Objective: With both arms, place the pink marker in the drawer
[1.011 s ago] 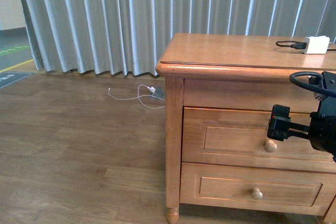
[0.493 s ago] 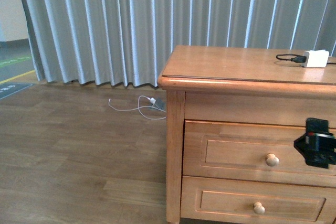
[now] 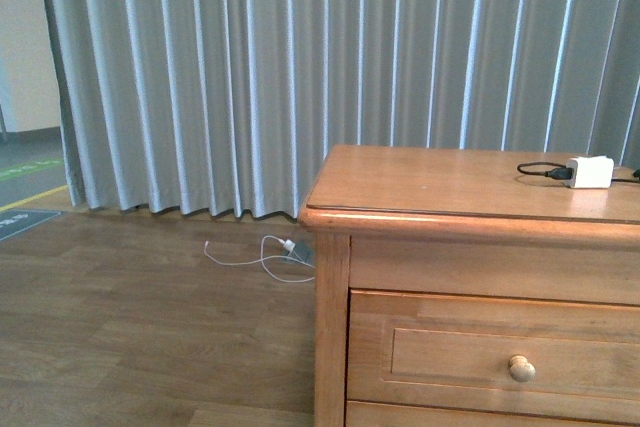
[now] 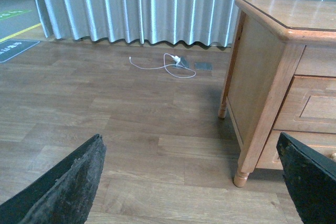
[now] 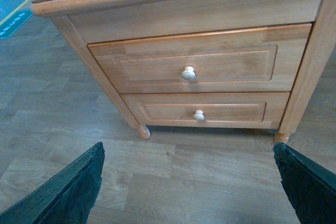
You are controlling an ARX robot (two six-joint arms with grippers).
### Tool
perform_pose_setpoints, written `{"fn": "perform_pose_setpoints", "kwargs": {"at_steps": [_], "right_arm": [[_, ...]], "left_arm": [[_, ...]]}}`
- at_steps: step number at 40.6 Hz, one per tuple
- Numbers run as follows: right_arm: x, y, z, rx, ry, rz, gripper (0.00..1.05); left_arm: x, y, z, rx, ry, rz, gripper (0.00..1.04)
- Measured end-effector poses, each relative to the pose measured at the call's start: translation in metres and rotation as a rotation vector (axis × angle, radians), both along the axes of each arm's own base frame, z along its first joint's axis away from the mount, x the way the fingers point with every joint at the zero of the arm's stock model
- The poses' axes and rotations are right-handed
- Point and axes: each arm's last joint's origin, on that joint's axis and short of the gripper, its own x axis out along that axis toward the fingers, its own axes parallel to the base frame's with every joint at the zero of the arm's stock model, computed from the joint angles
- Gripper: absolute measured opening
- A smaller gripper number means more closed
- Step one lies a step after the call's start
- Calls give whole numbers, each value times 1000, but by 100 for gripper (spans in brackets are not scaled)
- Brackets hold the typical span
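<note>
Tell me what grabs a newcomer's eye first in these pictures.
The honey-brown wooden nightstand fills the front view's right, both drawers shut in the right wrist view. A white charger block with black cable sits on its top's far right. A white cable lies on the floor by the grey curtain.

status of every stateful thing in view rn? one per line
upper drawer: shut
lower drawer: shut
left gripper: open, empty
right gripper: open, empty
white charger block: on the cabinet top, black cable plugged in
pink marker: not in view
</note>
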Motion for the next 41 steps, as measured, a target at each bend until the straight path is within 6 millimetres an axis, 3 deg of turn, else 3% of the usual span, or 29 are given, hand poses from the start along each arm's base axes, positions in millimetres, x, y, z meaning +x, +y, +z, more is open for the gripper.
{"fn": "perform_pose_setpoints", "kwargs": {"at_steps": [3,9,15,26,29,41], "right_arm": [[-12,-1,-3,-7,-17,-26,96],[-14,-2,-2,-16,-31,-30,96],[-20,4,-12,-180,-343,-185,66],[-28,20,-26,-194,-356,-168,10],[-30,20,-28,-198,-360,-169,1],[-36,20,-43,-197,-359,-172,1]], "left_arm": [[0,0,0,0,0,0,99],[0,0,0,0,0,0,99],[0,0,0,0,0,0,99],[0,0,0,0,0,0,99],[0,0,0,0,0,0,99],[0,0,0,0,0,0,99]]}}
